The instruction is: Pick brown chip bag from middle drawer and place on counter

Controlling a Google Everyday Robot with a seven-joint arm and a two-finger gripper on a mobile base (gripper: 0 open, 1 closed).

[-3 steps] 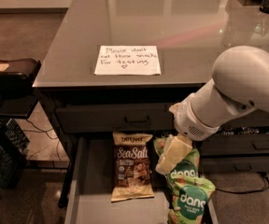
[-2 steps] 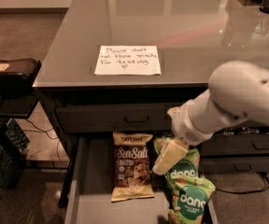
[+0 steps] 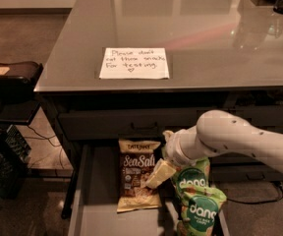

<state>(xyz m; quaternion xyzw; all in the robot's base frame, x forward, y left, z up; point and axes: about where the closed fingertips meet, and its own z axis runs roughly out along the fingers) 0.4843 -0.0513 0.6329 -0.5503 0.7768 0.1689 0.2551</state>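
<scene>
The brown chip bag [image 3: 137,175] stands in the open middle drawer [image 3: 100,215], its "Sea Salt" lettering facing out. My gripper [image 3: 157,175] reaches down from the white arm on the right and hangs just over the bag's right edge. One cream finger [image 3: 160,173] points down and left towards the bag. The counter [image 3: 181,28] is the glossy grey top above, bearing a white handwritten note [image 3: 134,63].
Two green "dang" bags [image 3: 196,200] stand in the drawer's right part, beside and under my arm. A closed dark drawer with a bar handle [image 3: 144,124] sits above the open one. A dark crate and cables [image 3: 4,166] are on the floor at left.
My arm has swung lower and to the left, bringing the gripper down closer to the brown chip bag's right edge. The bags have not moved.
</scene>
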